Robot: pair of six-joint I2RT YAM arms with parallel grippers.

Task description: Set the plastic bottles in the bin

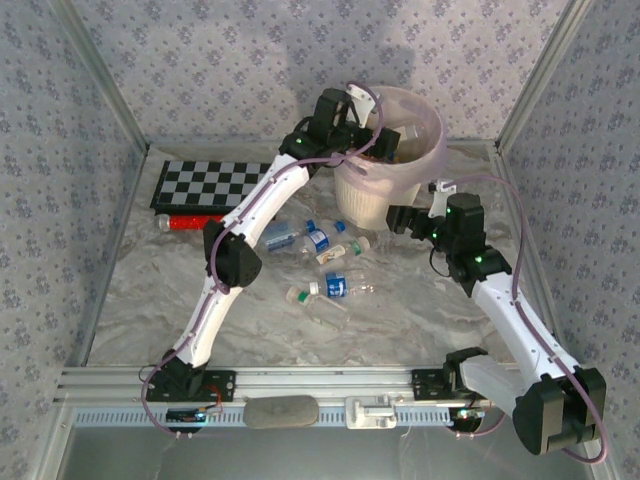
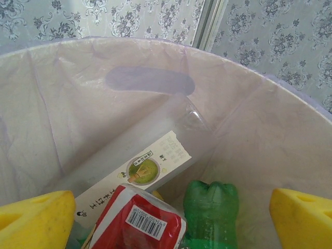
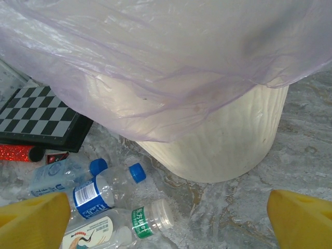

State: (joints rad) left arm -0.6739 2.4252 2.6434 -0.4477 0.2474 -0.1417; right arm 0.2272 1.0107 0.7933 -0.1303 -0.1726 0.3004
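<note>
The cream-white bin (image 1: 372, 195) with its pink bag stands at the back of the table. My left gripper (image 1: 372, 140) hovers over its mouth, open and empty (image 2: 171, 228). Below it inside the bin lie a green bottle (image 2: 210, 212), a red-labelled bottle (image 2: 137, 220) and a clear bottle with a white label (image 2: 140, 168). My right gripper (image 1: 398, 217) is beside the bin, open (image 3: 168, 223), holding nothing. Several clear bottles lie on the table left of it: a blue-labelled one (image 3: 98, 192), another blue-capped one (image 3: 62, 174) and a white-capped one with a green band (image 3: 140, 223).
A black-and-white chessboard (image 1: 210, 185) lies at the back left, with a red stick (image 1: 190, 222) along its near edge. More bottles (image 1: 345, 287) are scattered mid-table between the arms. The bin wall (image 3: 228, 140) and hanging bag (image 3: 155, 62) are close ahead of the right gripper.
</note>
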